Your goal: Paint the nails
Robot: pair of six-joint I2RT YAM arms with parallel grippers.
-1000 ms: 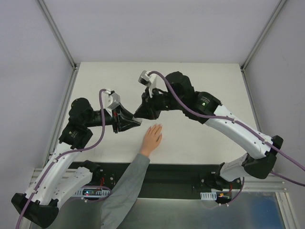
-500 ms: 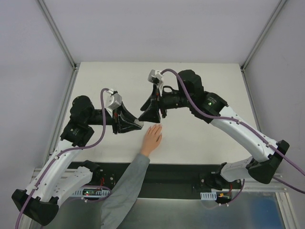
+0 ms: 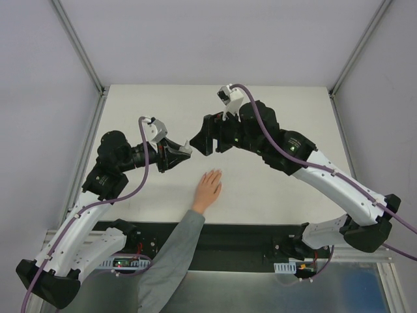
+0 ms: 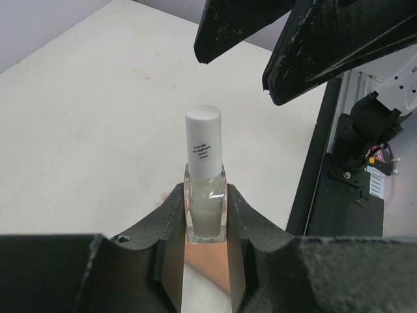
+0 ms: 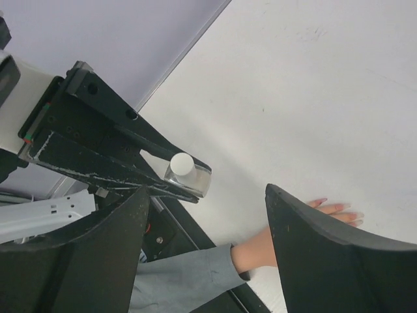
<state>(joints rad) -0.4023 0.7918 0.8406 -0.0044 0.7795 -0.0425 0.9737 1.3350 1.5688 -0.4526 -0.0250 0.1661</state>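
Left wrist: left hand [image 4: 205, 201] clamps white-capped bottle [image 4: 202, 137] | right wrist: right hand [image 5: 208, 192] wide, nails [image 5: 352, 215] visible

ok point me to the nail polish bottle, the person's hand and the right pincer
nail polish bottle [image 4: 203, 166]: left wrist view, lower end of its white cap
hand [image 3: 208, 188]: top external view, back of the hand
right pincer [image 5: 208, 190]: right wrist view, gap midway between its fingertips
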